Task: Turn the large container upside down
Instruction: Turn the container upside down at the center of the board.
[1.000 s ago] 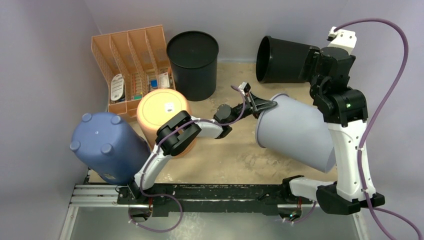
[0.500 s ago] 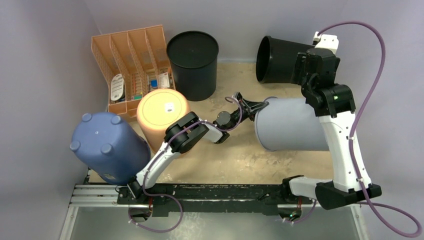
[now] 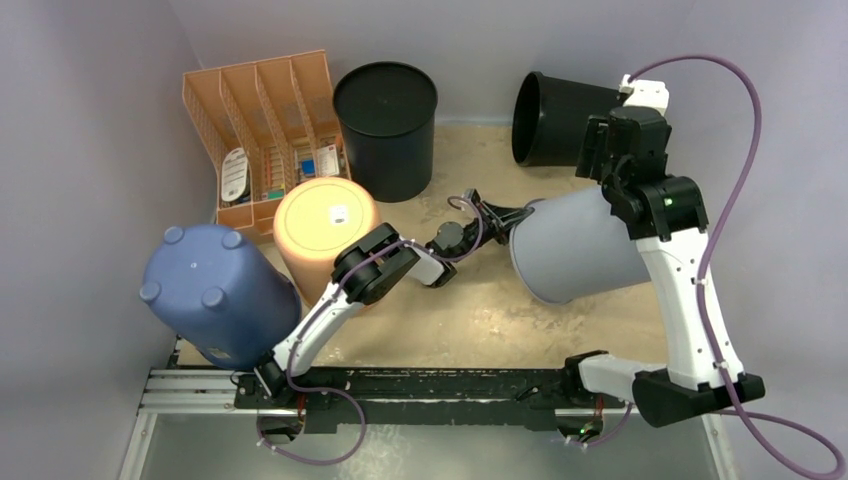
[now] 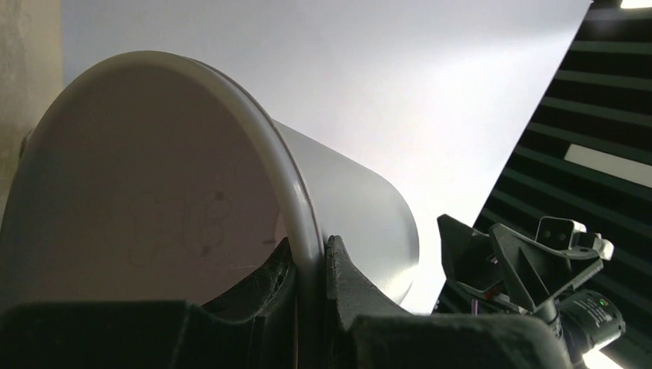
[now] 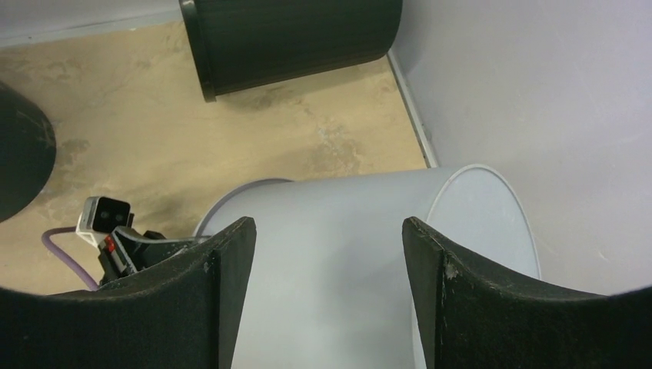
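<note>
Grey container [image 3: 570,250] on its side, rim in tight left jaws, right jaws wide over its wall.

Large container [image 3: 580,255] lies before tipped bin [image 3: 550,115] — tray [image 3: 256,62] left.

Pale grey bin [image 3: 585,250], black pincers, mottled sandy table [image 3: 480,315].
At the black left pincer [image 4: 311,261] the bin's inside reads pinkish grey, the rim paler. The right pincer [image 5: 327,254] is black too, on a white arm [image 3: 690,300] with a purple cable [image 3: 755,120]. Just beyond it lies a black tub [image 5: 292,38]. Off to the left pincer's left there's a peach tub [image 3: 320,225], a blue tub [image 3: 205,290] and a peach slotted tray [image 3: 260,95].
</note>
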Robot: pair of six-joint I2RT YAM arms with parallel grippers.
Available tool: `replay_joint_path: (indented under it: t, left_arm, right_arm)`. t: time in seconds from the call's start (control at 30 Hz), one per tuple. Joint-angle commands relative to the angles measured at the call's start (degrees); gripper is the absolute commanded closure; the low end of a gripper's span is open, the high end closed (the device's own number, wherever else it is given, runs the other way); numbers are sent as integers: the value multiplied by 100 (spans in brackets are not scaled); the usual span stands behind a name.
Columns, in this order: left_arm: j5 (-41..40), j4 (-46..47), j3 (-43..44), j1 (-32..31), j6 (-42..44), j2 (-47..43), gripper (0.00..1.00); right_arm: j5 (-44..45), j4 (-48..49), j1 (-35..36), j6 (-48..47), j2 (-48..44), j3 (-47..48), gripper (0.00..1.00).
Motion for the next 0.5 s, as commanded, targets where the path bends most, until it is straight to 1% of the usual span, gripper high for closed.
replay_joint_path:
  t: [0.0, 0.07, 0.3, 0.4, 0.47]
  left_arm:
    - [280, -1514, -121, 81, 1423, -270, 95]
    - [290, -1833, -208, 121, 1679, -381, 93]
    - [274, -2353, -382, 240, 2209, -657, 81]
    - [355, -2511, -320, 275, 2411, -679, 80]
    - [418, -2645, -306, 308, 2512, -692, 75]
  right_arm:
    - [-185, 83, 8, 58, -341, -102, 27]
    - [-283, 123, 13, 74, -407, -205, 26]
    - [-464, 156, 8, 195, -476, -341, 25]
    - [-530, 171, 10, 155, -482, -330, 25]
    - [-542, 154, 10, 164, -471, -284, 25]
